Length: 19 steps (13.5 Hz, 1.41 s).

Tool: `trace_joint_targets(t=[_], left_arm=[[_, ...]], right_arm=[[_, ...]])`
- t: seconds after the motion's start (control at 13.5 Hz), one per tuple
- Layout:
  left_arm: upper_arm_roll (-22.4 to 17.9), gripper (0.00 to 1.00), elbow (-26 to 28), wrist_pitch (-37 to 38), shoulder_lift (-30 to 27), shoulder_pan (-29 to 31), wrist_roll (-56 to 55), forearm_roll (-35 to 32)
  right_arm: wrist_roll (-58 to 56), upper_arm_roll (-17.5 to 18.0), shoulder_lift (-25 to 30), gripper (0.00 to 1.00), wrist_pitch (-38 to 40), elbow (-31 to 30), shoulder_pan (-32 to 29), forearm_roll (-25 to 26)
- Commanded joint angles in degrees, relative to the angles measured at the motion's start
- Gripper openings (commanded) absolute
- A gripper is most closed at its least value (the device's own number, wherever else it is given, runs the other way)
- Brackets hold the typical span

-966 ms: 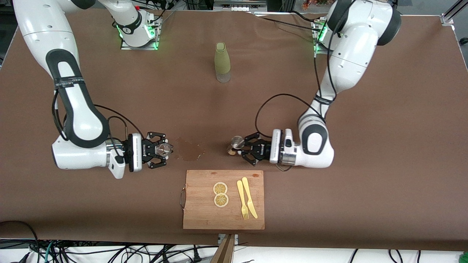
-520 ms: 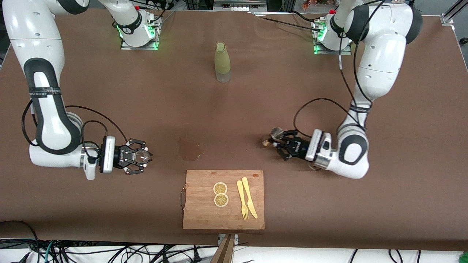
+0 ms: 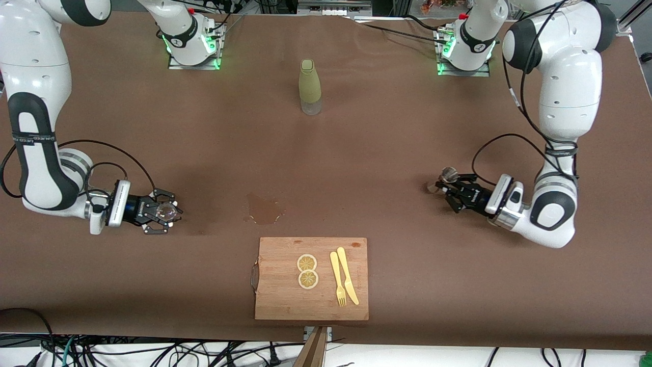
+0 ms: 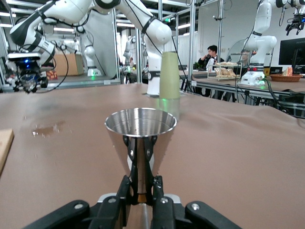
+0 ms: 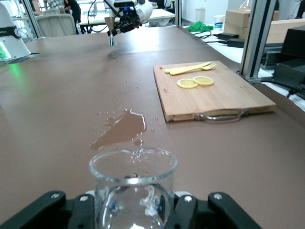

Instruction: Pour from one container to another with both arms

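You see a table (image 3: 387, 153) covered in brown cloth. A wet spill patch (image 3: 262, 210) lies on the cloth between the right gripper (image 3: 165, 216) and the left gripper (image 3: 451, 191). A wooden cutting board (image 3: 285, 300) lies nearer to the front camera than the spill. A green bottle (image 3: 309, 86) stands upright, well apart from both grippers, between the arm bases.

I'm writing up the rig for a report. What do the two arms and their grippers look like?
Both arms are glossy white with rounded, jointed segments and black bands at the joints. The left arm and the right arm each carry a loose black cable looping to the wrist. Green lights glow at their bases. The left gripper and the right gripper are black linkage frames behind a white wrist block.
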State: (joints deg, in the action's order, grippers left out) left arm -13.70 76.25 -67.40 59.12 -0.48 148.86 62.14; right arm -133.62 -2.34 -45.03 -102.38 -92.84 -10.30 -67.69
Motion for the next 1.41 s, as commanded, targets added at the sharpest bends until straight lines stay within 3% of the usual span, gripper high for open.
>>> trace_joint_targets(t=[0.0, 0.22, 0.59, 1.34], left_arm=[[-0.80, 0.00, 0.04, 3.41, 1.69, 3.11, 7.31, -3.07], [-4.92, 0.00, -3.29, 6.40, 2.48, 4.08, 8.81, -6.15], [-8.00, 0.00, -6.63, 6.67, 4.95, 5.40, 13.13, -6.15], [-9.77, 0.00, -8.22, 5.88, 7.23, 6.02, 13.39, -6.15]], right_arm=[[-2.86, -2.66, 0.48, 0.21, 3.14, -1.55, -0.25, -3.14], [-5.15, -5.38, 0.39, 0.21, 4.99, -2.25, -0.60, -3.85], [-10.24, -6.35, -0.05, 0.21, 5.52, -4.01, -1.74, -6.21], [-15.18, -8.29, -1.81, 0.24, 5.26, -6.74, -1.83, -10.62]])
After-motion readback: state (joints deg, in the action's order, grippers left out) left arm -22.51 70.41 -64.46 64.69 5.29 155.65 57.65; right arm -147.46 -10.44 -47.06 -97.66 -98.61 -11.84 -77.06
